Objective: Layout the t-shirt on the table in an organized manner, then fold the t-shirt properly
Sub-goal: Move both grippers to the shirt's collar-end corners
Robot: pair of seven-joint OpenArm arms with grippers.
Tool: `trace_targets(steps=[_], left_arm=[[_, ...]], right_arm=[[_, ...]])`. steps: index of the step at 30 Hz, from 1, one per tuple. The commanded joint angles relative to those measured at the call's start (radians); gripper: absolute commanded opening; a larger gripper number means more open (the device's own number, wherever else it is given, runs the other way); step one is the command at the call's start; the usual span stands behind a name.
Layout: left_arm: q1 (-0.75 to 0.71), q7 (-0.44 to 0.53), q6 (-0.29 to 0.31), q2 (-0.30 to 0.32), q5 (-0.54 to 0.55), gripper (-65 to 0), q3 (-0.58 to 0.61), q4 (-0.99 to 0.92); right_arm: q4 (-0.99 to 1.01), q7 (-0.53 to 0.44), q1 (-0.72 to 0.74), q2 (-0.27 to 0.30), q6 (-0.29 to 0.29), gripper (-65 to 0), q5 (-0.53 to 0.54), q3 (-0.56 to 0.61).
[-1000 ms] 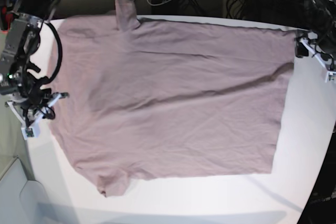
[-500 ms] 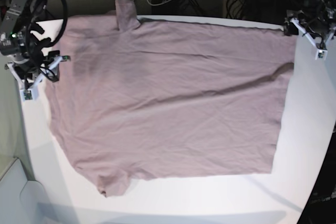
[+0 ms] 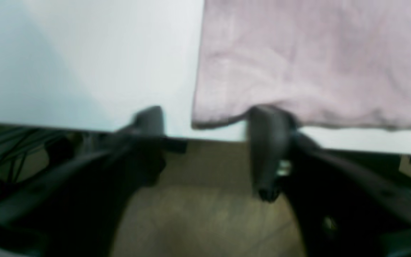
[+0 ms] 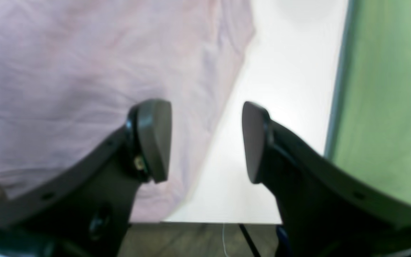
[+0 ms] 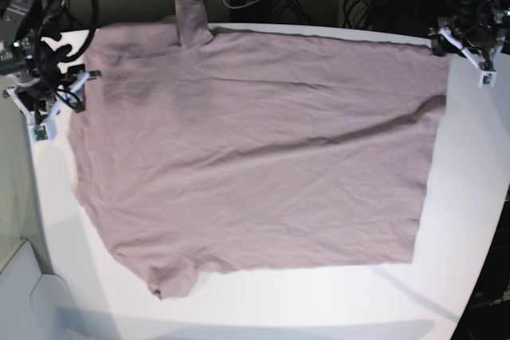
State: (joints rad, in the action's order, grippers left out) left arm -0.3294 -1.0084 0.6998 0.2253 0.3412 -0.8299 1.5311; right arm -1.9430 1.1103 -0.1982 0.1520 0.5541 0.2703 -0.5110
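A: Fabric covers most of the table (image 5: pixel 462 197) now; the t-shirt (image 5: pixel 263 149) lies spread flat and face-up, collar end toward the right arm's side, hem toward the left arm's side, one sleeve (image 5: pixel 192 21) poking over the far edge, the other (image 5: pixel 171 276) near the front.

B: So the layout step looks about done?

A: Roughly, by the look of it. Wrinkles run across the middle, and the hem edge slants a bit, but the outline is open and readable.

B: Where do the arms sit?

A: The left gripper (image 5: pixel 466 47) hovers at the far hem corner. In its wrist view the fingers (image 3: pixel 268 150) are spread apart, with the corner of the cloth (image 3: pixel 205 117) lying between them at the table's edge. One finger overlaps the hem in the picture, though the blur hides whether it touches.

B: And the other?

A: The right gripper (image 4: pixel 205 139) has its jaws parted and holds nothing. It hangs over the shirt's edge near the shoulder, one pad above cloth, the other above bare white tabletop.

B: Why straddle the edges like that?

A: Probably so each can pinch a far-side corner and carry it across for the first fold. The risk is snagging only the top layer, or dragging the whole shirt askew.
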Motion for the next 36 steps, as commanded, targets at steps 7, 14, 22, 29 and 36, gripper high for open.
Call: trace_targets(steps=[7,14,22,29,36], left_arm=[[-0.004,-0.002,-0.002,0.01,0.005,-50.0,0.001,0.009],[-0.004,-0.002,-0.002,0.01,0.005,-65.0,0.001,0.009],[-0.006,-0.002,-0.002,0.01,0.005,-64.9,0.001,0.01],[-0.006,-0.002,-0.002,0.01,0.005,-64.9,0.001,0.01],[-0.003,-0.002,-0.002,0.01,0.005,-64.9,0.002,0.01]], right_arm=[[-0.019,-0.022,-0.014,0.016,0.013,-32.9,0.01,-0.004],[-0.052,-0.02,-0.059,-0.002,0.013,-32.5,0.011,-0.004],[-0.051,-0.019,-0.119,-0.041,0.073,-32.3,0.011,-0.031],[-0.052,-0.016,-0.186,-0.141,0.144,-29.3,0.011,-0.13],[-0.049,-0.019,-0.225,-0.156,0.144,-28.5,0.011,-0.125]])
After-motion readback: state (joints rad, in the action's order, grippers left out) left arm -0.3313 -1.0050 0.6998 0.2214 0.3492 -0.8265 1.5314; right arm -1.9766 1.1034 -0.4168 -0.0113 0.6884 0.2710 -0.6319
